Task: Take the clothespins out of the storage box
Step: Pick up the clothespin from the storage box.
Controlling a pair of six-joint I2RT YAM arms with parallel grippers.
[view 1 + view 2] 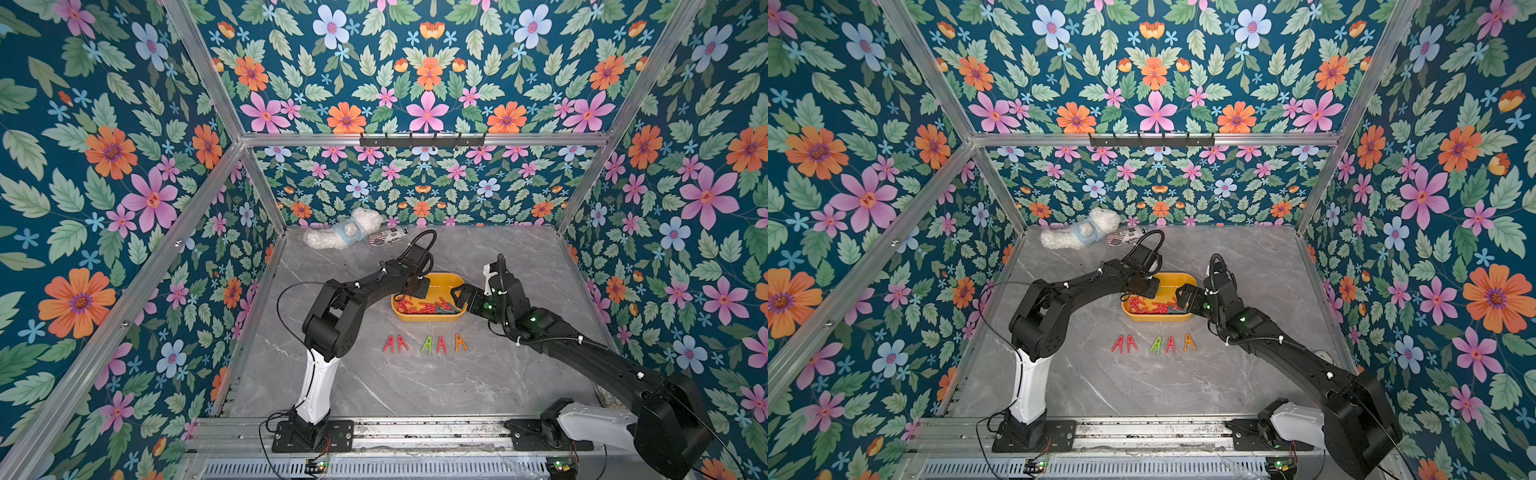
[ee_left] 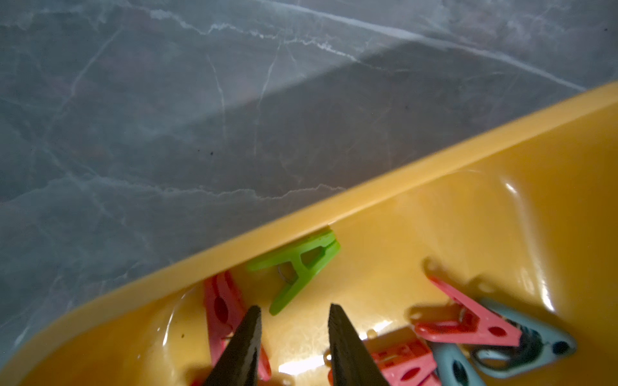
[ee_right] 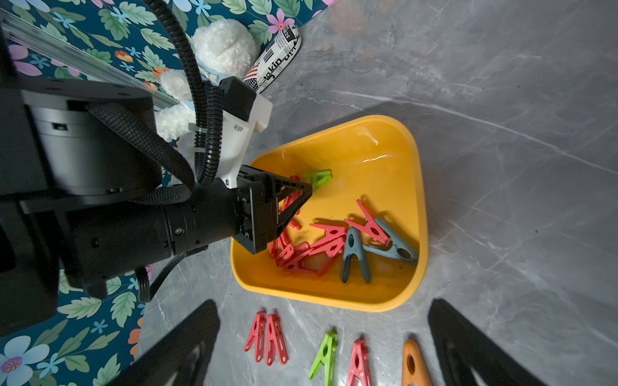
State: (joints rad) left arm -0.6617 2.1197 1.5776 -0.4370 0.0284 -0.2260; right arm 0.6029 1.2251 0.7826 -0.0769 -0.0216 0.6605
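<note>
Left wrist view puts us right inside the yellow storage box (image 2: 368, 187), and the left gripper (image 2: 295, 310) has its jaws apart with nothing between them. Just ahead of the tips lies a green clothespin (image 2: 301, 264), tucked against the box wall under the rim. That looks like the target.

To do this well, I'd say the gripper needs to ease forward until the pads straddle the green body, then close across its flat sides, not its splayed legs. There's a red clothespin (image 2: 222, 307) right beside one finger, so a sloppy close could snag two. The wall is tight too; a straight lift looks safest.

On pose: the left arm (image 1: 353, 299) reaches in from its side with the elbow high and the wrist pitched down into the box. The right gripper (image 1: 460, 297) hovers at the opposite end of the box, jaws spread wide, holding nothing.

Five clothespins (image 1: 424, 344) are lined up on the table (image 1: 415, 386) in front of the box, but a pile (image 3: 327, 244) of red and blue-grey ones waits inside.
</note>
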